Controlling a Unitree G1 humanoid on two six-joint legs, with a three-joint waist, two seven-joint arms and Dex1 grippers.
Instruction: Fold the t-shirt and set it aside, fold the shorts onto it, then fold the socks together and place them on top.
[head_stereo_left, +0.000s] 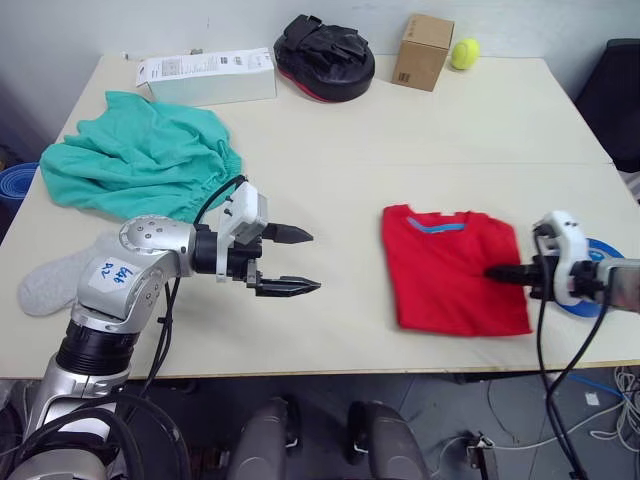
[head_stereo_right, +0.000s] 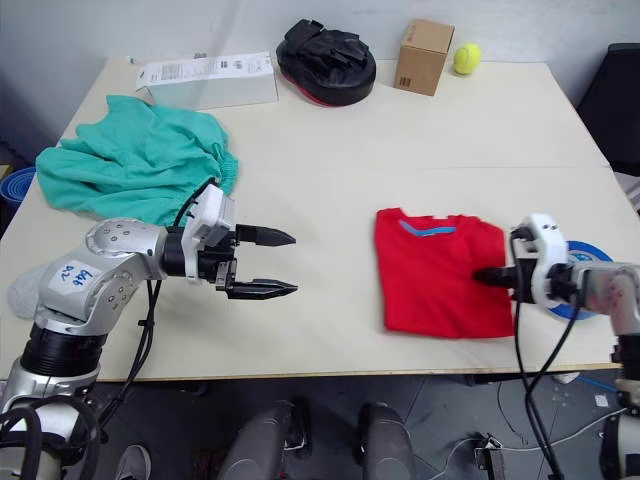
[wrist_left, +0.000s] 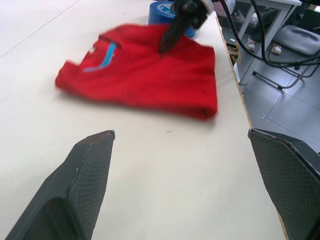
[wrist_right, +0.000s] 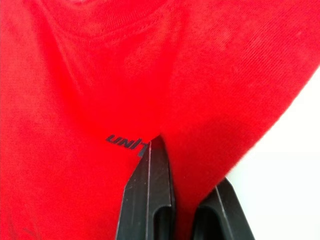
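Note:
The red t-shirt (head_stereo_left: 452, 272) lies folded into a rectangle on the right of the table, its blue neck band facing the far side. My right gripper (head_stereo_left: 497, 272) is at the t-shirt's right edge, and in the right wrist view it is shut (wrist_right: 182, 200) on a pinch of the red cloth beside the dark print. My left gripper (head_stereo_left: 314, 261) hovers open and empty over bare table left of the t-shirt. The teal shorts (head_stereo_left: 140, 160) lie bunched at the back left. A grey sock (head_stereo_left: 45, 285) lies at the table's left edge, partly behind my left arm.
Along the table's far edge stand a white box (head_stereo_left: 205, 75), a black pad (head_stereo_left: 325, 55), a cardboard box (head_stereo_left: 422, 50) and a tennis ball (head_stereo_left: 463, 53). A blue tape roll (head_stereo_left: 592, 300) lies under my right wrist. A black chair (head_stereo_left: 620, 90) stands off the table's right side.

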